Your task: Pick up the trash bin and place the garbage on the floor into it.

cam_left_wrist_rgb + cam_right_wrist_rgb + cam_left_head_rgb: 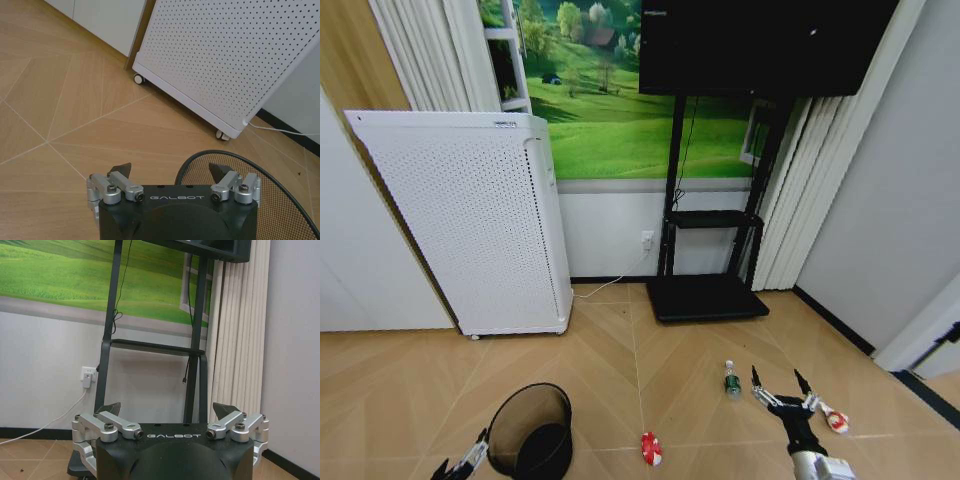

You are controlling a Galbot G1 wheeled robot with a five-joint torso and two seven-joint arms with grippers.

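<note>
Three pieces of garbage lie loose on the wooden floor (620,350), none yet in the trash bin (530,432): a small clear bottle (731,380) with green label and white cap, near the black TV stand (705,295); one red-and-white piece (650,448) between bin and bottle; a second red-and-white piece (836,421) off to the robot's right. Trash bin: black wire mesh, upright on the floor at the robot's left, in front of the tall white perforated appliance (470,220), not lifted. Left gripper (171,172): low beside the bin, fingers spread wide with one fingertip over the rim (220,155) and the other outside it, apparently lined up to straddle the mesh wall for a pick-up; nothing clamped. Right gripper (784,386): held out above the floor between the bottle and the right-hand piece, fingers spread, empty, wrist level and facing the wall and stand; seemingly waiting near the litter while the bin is secured. Judged stage: bin grasp not completed.
</note>
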